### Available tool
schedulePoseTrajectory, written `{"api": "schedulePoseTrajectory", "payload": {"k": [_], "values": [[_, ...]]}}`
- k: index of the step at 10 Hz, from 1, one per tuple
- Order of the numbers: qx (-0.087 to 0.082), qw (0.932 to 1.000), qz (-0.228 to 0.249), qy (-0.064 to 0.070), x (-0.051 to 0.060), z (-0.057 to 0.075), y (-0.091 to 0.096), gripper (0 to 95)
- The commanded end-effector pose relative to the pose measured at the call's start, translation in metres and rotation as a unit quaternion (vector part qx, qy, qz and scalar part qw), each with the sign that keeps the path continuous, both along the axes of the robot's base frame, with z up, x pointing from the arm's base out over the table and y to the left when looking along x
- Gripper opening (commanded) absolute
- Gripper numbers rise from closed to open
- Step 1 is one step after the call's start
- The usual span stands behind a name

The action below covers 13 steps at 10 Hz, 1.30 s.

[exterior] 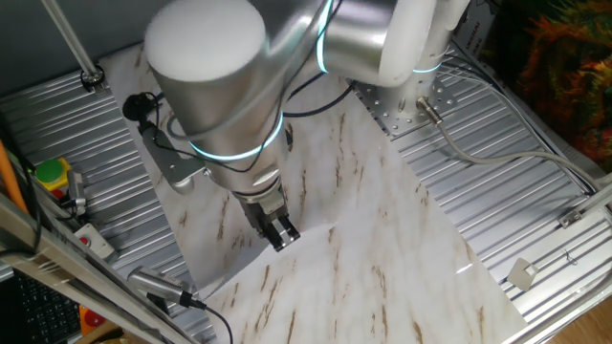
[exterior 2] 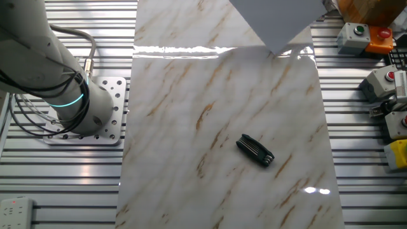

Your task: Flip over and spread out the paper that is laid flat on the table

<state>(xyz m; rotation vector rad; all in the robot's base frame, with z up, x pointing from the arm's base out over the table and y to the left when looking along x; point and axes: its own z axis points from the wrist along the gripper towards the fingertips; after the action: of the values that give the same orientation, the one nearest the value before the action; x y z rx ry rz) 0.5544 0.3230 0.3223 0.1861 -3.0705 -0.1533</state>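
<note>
step: lift, paper gripped | jaws [exterior: 283,232]: seem together, holding the paper; hovering above table [exterior 2: 191,83] | paper [exterior 2: 280,22]: hanging over table's far edge | next: flip it over

One paper [exterior 2: 276,22], one table [exterior 2: 191,95], one pincer [exterior: 284,232], one black folding tool [exterior 2: 255,151].

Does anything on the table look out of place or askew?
Yes. The paper hangs askew from the jaws over one end of the table, one corner pointing inward, not square with the edges.
</note>
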Motion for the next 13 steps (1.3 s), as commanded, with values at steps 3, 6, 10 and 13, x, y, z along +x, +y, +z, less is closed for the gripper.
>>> {"api": "schedulePoseTrajectory", "payload": {"k": [3,6,10,13], "values": [[0.003,0.9999,-0.002,0.013,-0.004,0.023,-0.001,0.0],[0.006,0.9998,-0.003,0.020,-0.005,0.035,0.001,0.0],[0.010,0.9996,-0.005,0.026,-0.007,0.049,0.002,0.0],[0.015,0.9996,0.004,0.023,-0.007,0.048,0.002,0.0]]}}
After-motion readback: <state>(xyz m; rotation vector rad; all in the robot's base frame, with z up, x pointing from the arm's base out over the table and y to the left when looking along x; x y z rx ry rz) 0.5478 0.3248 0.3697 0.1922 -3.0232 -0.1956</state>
